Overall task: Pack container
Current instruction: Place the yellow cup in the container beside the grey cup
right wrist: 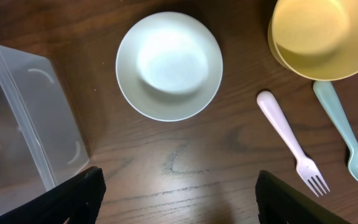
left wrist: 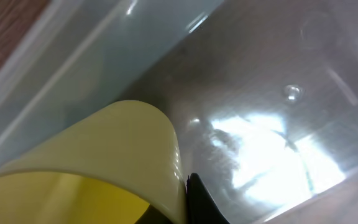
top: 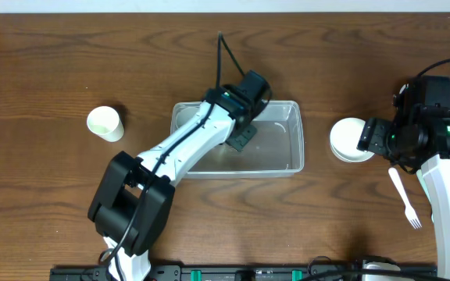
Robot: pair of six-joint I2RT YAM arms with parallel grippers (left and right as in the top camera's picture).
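- Dark wood-grain table carries the whole scene, and the container sits at its middle with my left fingers down inside it.
- My left gripper is pinched fully closed, and the wrist view suggests it has the thin wall of a yellow cup. The cup is tilted, its mouth toward the camera, above the container's clear floor.
- My right gripper hovers spread wide with nothing between its fingers. A white bowl lies on the wood ahead of them, and a corner of the container stands just beside one finger.
- A fork, a teal spoon and a yellow bowl wait beyond the other right finger. A white cup stands well apart from both my grippers.
- Risk one: if I let go while the yellow cup leans, it may roll or land on its side and take up room the other pieces need.
- Risk two: a pinch on so thin a wall could slip early.
- Risk three: my left arm crosses the rim, so a careless lift could catch it and drag the light container.
- Risk four: the white bowl is shallow, and my right fingers may push it rather than grasp it.
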